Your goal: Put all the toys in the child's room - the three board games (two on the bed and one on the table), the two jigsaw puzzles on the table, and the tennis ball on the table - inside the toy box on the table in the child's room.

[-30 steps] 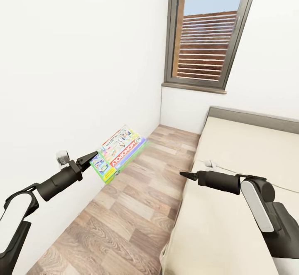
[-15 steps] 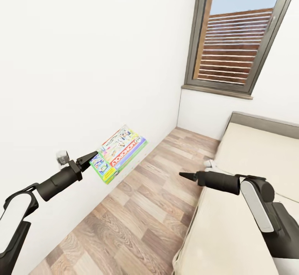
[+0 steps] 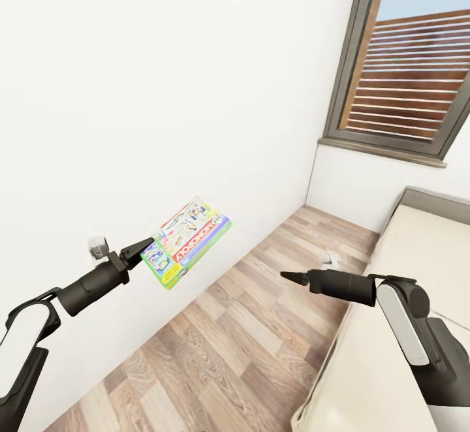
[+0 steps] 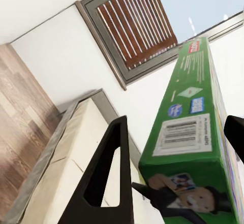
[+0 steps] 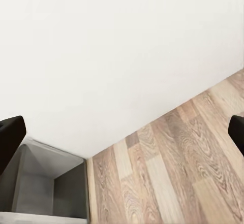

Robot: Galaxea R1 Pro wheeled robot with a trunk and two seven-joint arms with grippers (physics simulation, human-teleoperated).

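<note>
Wood floor (image 3: 215,347) below, white wall (image 3: 163,92) ahead. Left tool (image 3: 139,250) clamped on board game (image 3: 187,240), held in mid-air near wall. Right tool (image 3: 290,277) empty, open or closed: cannot tell. Bed (image 3: 398,367) right, window (image 3: 405,79) beyond.

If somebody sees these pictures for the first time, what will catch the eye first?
Most striking is the colourful board game, held in the air by the left tool in front of the white wall. Next comes the dark-framed window with brown slats, above the bed at the right.
</note>
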